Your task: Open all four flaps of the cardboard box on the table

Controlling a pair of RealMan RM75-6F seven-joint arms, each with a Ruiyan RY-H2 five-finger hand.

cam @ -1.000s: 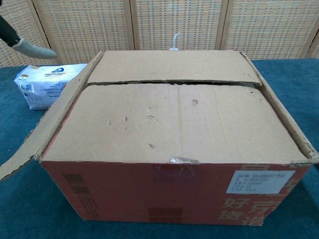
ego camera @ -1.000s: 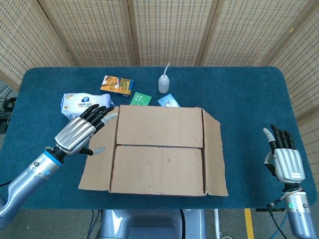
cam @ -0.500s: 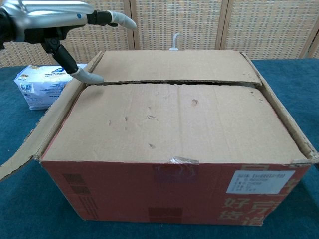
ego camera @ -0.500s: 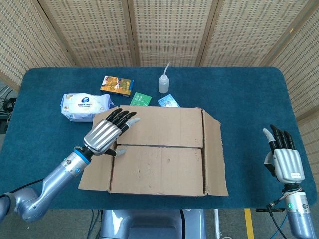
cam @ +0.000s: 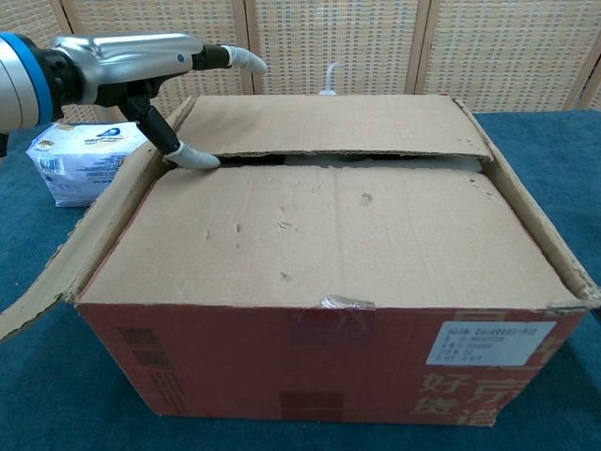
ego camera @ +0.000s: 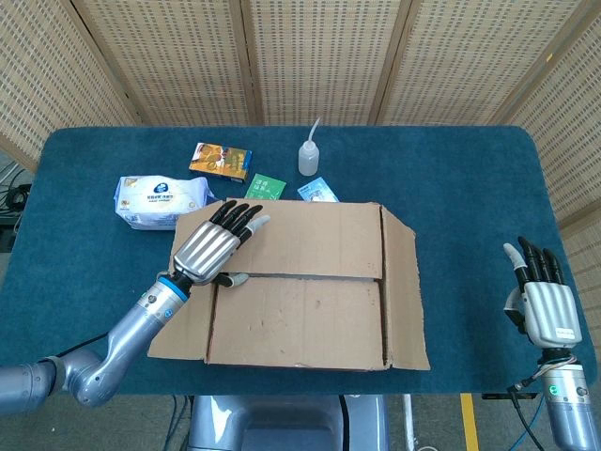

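At table centre: box (ego camera: pixel 300 287), side flaps out, two long flaps closed. Left hand (ego camera: pixel 211 249) over far flap (cam: pixel 324 125), fingers (ego camera: pixel 242 216) together on top, thumb (cam: pixel 192 156) at seam, near flap's edge pressed down some. Right hand (ego camera: pixel 545 305) idle, well apart, fingers straight, holding nothing. Probably light, stiff cardboard w/ bendy creases; best hooked under seam edge.

The blue table (ego camera: pixel 451 169) carried the cardboard box (ego camera: pixel 300 291) near its front; wipes pack (ego camera: pixel 150 199), snack packet (ego camera: pixel 220 158), sachets (ego camera: pixel 267 186) and squeeze bottle (ego camera: pixel 309 155) lay behind it.
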